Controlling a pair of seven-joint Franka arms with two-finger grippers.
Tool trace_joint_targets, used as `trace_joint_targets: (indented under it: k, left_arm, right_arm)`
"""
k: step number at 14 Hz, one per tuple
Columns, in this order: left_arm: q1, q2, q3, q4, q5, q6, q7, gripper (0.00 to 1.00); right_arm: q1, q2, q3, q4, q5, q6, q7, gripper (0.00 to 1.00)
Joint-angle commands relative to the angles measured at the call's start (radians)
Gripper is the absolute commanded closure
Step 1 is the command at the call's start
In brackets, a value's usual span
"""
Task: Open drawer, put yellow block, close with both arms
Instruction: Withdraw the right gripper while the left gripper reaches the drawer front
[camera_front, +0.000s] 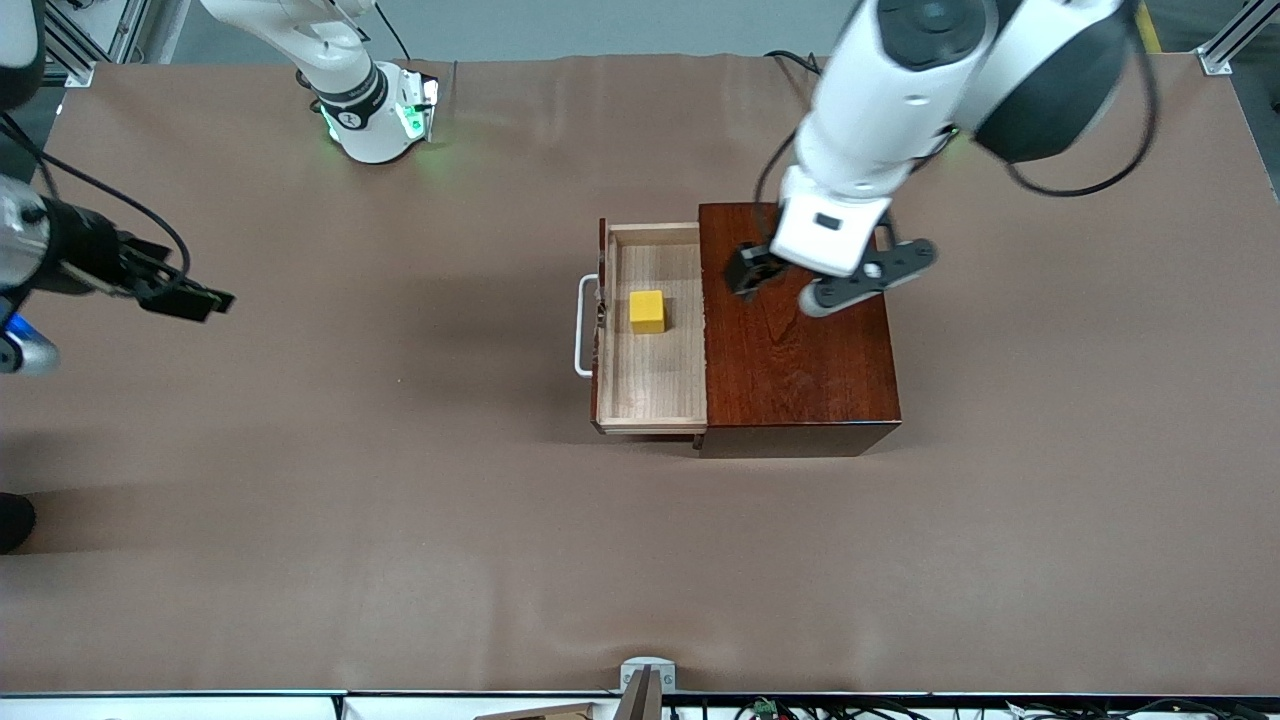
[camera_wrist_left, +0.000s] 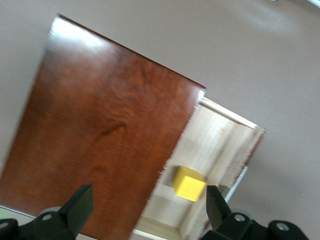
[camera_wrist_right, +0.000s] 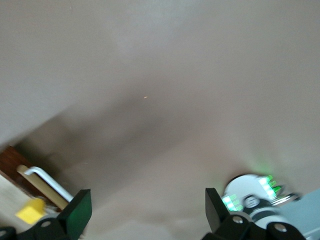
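The drawer (camera_front: 655, 330) stands pulled out of the box (camera_front: 795, 330), with the yellow block (camera_front: 647, 311) inside it. The left end effector (camera_front: 748, 272) hovers over the box, fingers wide and empty. The right end effector (camera_front: 190, 298), also wide and empty, hangs over the table (camera_front: 350, 500) toward the right arm's end, well apart from the box

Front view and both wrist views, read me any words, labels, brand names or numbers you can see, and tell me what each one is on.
No text can be read in any view.
Right arm's base: a small dark mark on its black band, too small to read.
Box, drawer, yellow block: no lettering or labels.
Brown table cover: plain, no print.
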Motion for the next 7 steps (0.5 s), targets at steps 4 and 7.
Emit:
trace_joint_targets:
  k: [4,7]
  left_arm:
    - [-0.108,0.098,0.015,0.070,0.025,0.137,-0.218,0.00]
    - [-0.164,0.160,0.016,0.117,0.080,0.164,-0.323,0.00]
  right_arm:
    - [-0.081,-0.083,0.014,-0.042,-0.082,-0.028,-0.371,0.00]
    - [-0.145,-0.113,0.014,-0.066,-0.082,-0.028,-0.599,0.00]
